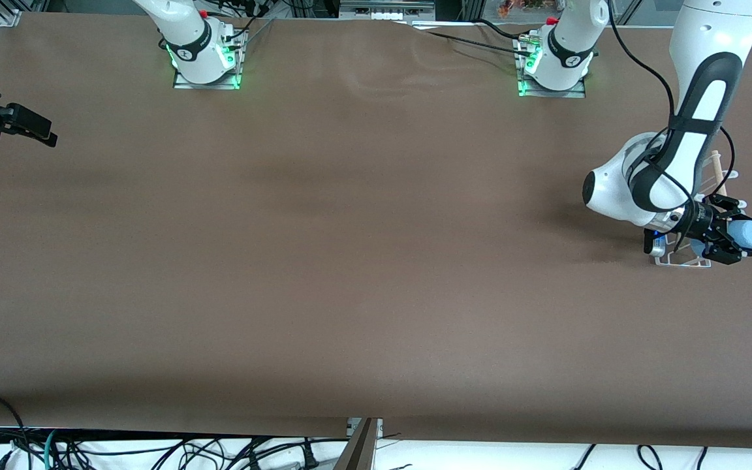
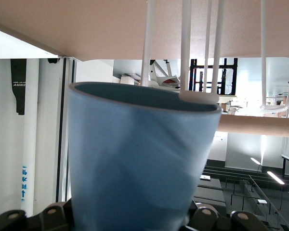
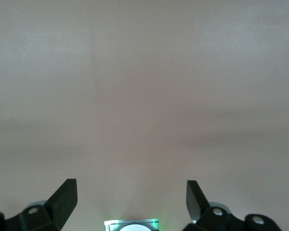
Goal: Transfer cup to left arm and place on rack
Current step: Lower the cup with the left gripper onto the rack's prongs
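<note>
My left gripper (image 1: 737,233) is shut on the light-blue cup (image 1: 748,233), which it holds upside down over the white wire rack (image 1: 681,262) at the left arm's end of the table. In the left wrist view the cup (image 2: 139,159) fills the space between the fingers, and its rim meets a looped rack wire (image 2: 198,96). The rack's wooden rod (image 2: 260,126) runs just past the rim. My right gripper (image 1: 31,129) waits open and empty over the right arm's end of the table. In the right wrist view it (image 3: 131,192) has only bare tabletop between its fingers.
The brown table (image 1: 350,261) spreads between the two arms. Both arm bases (image 1: 205,59) (image 1: 553,65) stand along its edge farthest from the front camera. Loose cables (image 1: 154,450) lie below its nearest edge. The rack sits close to the table's end.
</note>
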Available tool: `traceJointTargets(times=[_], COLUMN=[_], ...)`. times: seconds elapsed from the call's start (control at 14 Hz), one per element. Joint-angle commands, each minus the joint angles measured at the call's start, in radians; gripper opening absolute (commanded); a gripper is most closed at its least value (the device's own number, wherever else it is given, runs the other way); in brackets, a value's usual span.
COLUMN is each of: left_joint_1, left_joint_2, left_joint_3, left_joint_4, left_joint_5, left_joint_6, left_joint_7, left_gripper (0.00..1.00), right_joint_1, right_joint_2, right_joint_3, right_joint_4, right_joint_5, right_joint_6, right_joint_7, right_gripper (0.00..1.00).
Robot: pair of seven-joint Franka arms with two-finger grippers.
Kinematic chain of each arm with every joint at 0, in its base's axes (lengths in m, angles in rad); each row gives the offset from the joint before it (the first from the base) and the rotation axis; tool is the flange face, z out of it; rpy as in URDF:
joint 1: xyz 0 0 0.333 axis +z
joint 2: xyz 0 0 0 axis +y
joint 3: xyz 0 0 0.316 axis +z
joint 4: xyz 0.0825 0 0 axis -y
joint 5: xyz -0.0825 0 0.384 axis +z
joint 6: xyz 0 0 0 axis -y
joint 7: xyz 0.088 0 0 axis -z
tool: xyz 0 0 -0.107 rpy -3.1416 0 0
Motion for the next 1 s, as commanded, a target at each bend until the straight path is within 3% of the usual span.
traceJointTargets(times=[0.0,0.57,0.93], left_joint_1=[0.005,0.003,0.006], left_joint_2=[0.035,0.111,0.043], left_joint_3=[0.006,0.006,0.003], left_joint_4=[0.004,0.03,0.046], left_joint_5=[0.05,0.055,0.04], left_joint_6=[0.008,0.009,0.014], left_joint_7=[-0.005,-0.072,0.044], left_gripper=[0.0,0.0,0.0], right_joint_1=[0.01,0.01,0.01], right_joint_2=[0.013,0.015,0.015], right_joint_3=[-0.011,-0.009,-0.012], right_joint_4=[0.031,0.03,0.03], right_joint_5=[0.018,0.021,0.07], right_joint_6=[-0.032,-0.047,-0.047], right_joint_7=[-0.009,-0.007,-0.005], right_gripper=[1.0,1.0,1.0])
